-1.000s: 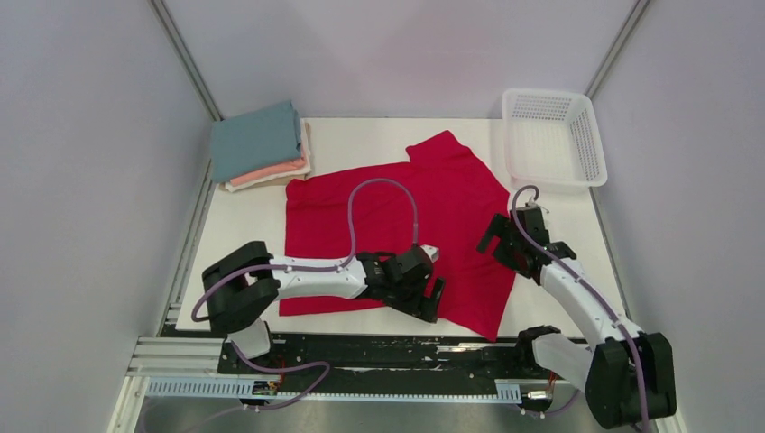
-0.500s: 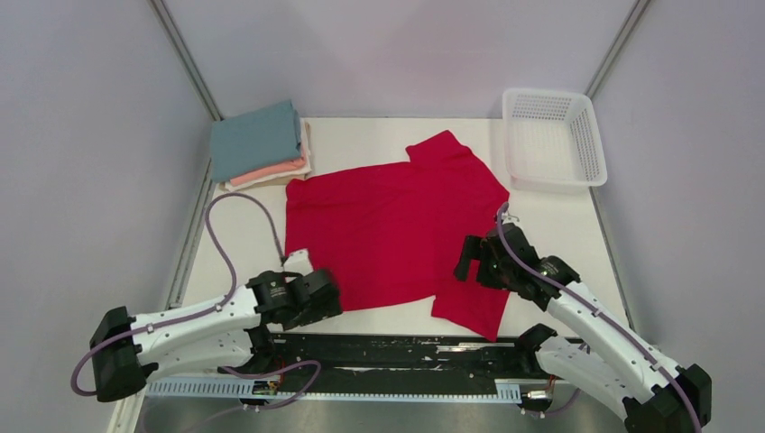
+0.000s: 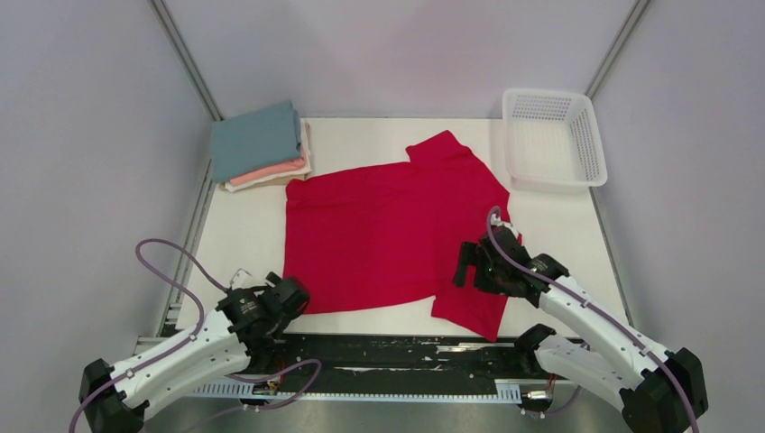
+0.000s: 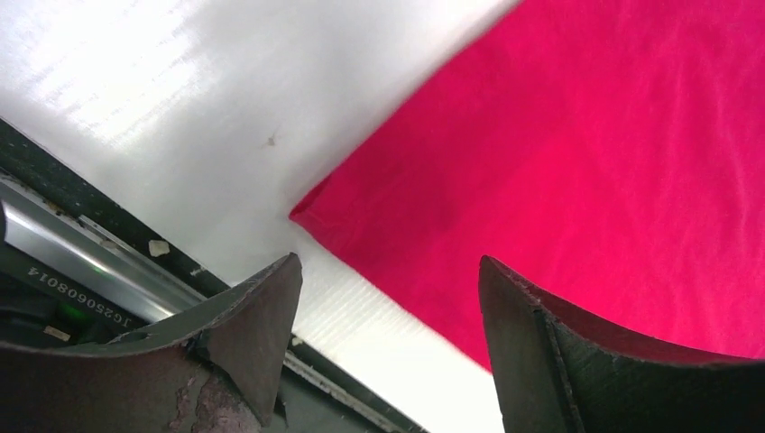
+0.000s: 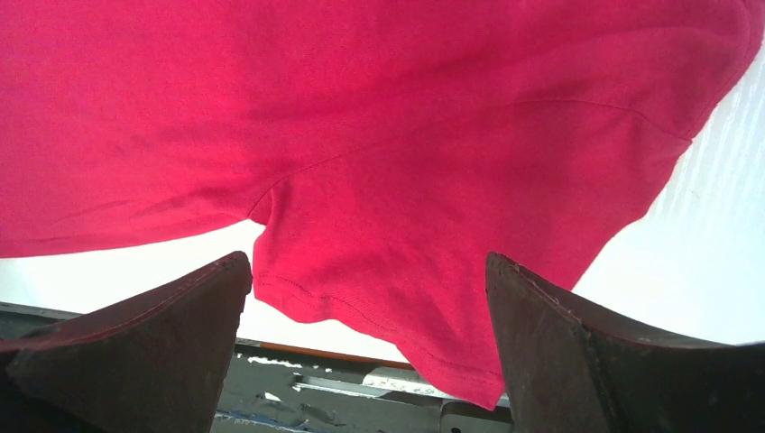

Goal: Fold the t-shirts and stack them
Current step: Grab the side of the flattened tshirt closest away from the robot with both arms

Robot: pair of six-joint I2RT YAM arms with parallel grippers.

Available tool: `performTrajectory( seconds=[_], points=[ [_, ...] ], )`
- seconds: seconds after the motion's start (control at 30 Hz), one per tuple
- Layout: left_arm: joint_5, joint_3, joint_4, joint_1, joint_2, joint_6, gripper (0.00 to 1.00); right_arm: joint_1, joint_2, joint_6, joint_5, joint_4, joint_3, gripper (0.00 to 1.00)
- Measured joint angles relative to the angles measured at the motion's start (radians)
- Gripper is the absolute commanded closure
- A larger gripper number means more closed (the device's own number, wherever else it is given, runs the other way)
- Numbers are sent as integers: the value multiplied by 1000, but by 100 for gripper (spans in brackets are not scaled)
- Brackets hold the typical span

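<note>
A crimson-red t-shirt (image 3: 388, 225) lies spread flat across the middle of the white table (image 3: 239, 239). At the back left, folded t-shirts form a stack: teal-blue (image 3: 255, 140) on top, salmon-pink (image 3: 275, 170) under it, cream (image 3: 236, 186) at the bottom. My left gripper (image 3: 296, 296) stands open at the red shirt's near left corner (image 4: 302, 212). In the left wrist view that gripper (image 4: 390, 262) straddles the hem with nothing held. My right gripper (image 3: 465, 268) is open over the near right sleeve (image 5: 388, 280). In its wrist view this gripper (image 5: 368, 257) is empty.
A white mesh basket (image 3: 552, 135) stands at the back right corner. The black rail (image 3: 388, 347) with the arm bases runs along the table's near edge, just in front of both grippers. Grey walls close in the sides and back.
My left arm has pulled back from over the shirt's near middle to its near left corner. The right gripper has shifted left and nearer, onto the sleeve. The shirt lies as before.
</note>
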Motion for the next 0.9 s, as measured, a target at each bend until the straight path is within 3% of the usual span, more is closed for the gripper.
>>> performTrajectory(
  seconds=[0.2, 0.33, 0.4, 0.5, 0.73, 0.9],
  points=[
    [-14, 11, 56, 138, 108, 51, 35, 1, 30, -3, -8, 6, 0, 0],
    [-13, 41, 87, 171, 240, 110, 52, 1, 33, -3, -25, 8, 0, 0],
    [-13, 54, 92, 177, 287, 138, 63, 1, 33, -3, -39, 7, 0, 0],
    [-13, 63, 98, 179, 322, 170, 97, 1, 26, -3, -56, 3, 0, 0],
    [-7, 54, 134, 183, 297, 213, 100, 27, 26, -5, -111, -40, 8, 8],
    [-5, 31, 163, 183, 241, 242, 100, 214, 89, 48, -89, -109, 33, 14]
  ],
)
